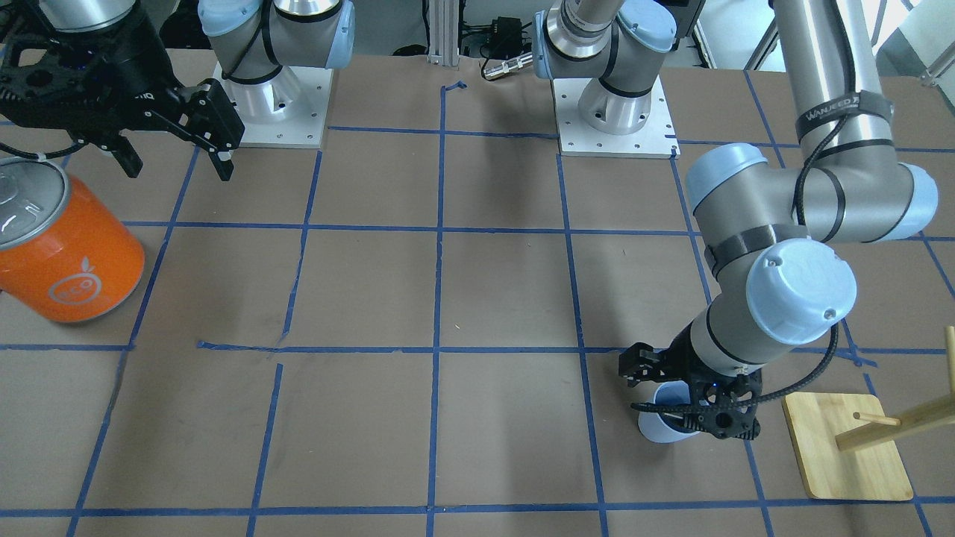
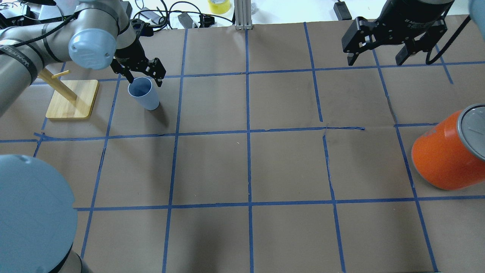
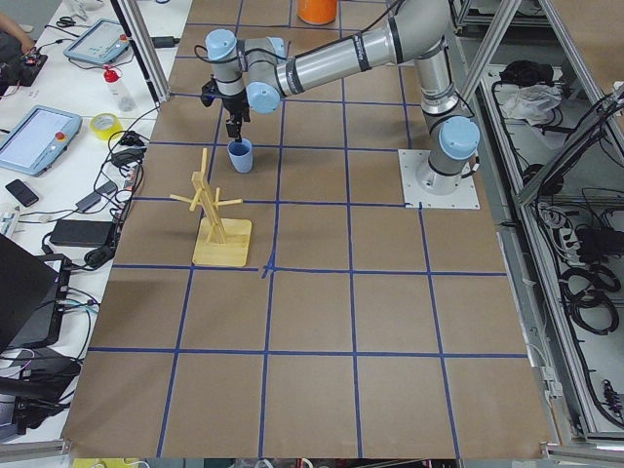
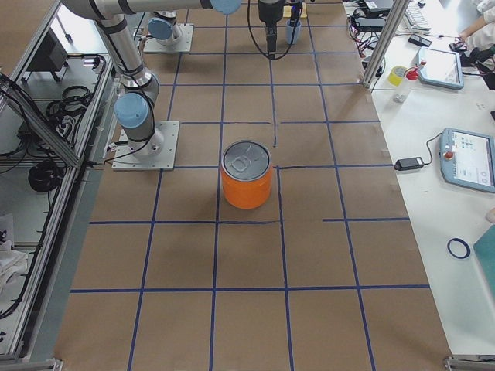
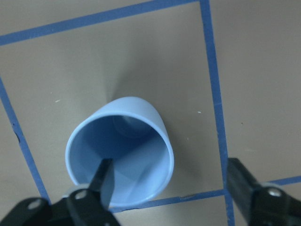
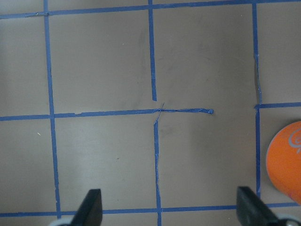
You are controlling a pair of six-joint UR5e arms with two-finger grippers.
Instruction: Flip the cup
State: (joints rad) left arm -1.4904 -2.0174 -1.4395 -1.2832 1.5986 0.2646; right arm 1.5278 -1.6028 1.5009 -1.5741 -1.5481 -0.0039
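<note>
The cup point(image 2: 146, 96) is a small pale lavender-blue tumbler standing upright, mouth up, at the table's far left; it also shows in the front view point(image 1: 660, 429) and the left wrist view point(image 5: 122, 155). My left gripper point(image 2: 145, 81) is open just above its rim. In the left wrist view point(image 5: 171, 183) one finger hangs over the cup's inside and the other stands outside, with the cup wall between them. My right gripper point(image 2: 375, 60) is open and empty, high over the far right of the table point(image 1: 179, 170).
A big orange can point(image 2: 447, 159) with a silver lid stands at the right edge point(image 1: 67, 253). A wooden peg stand on a square base point(image 2: 72, 98) sits just left of the cup point(image 1: 843, 447). Blue tape lines grid the brown table.
</note>
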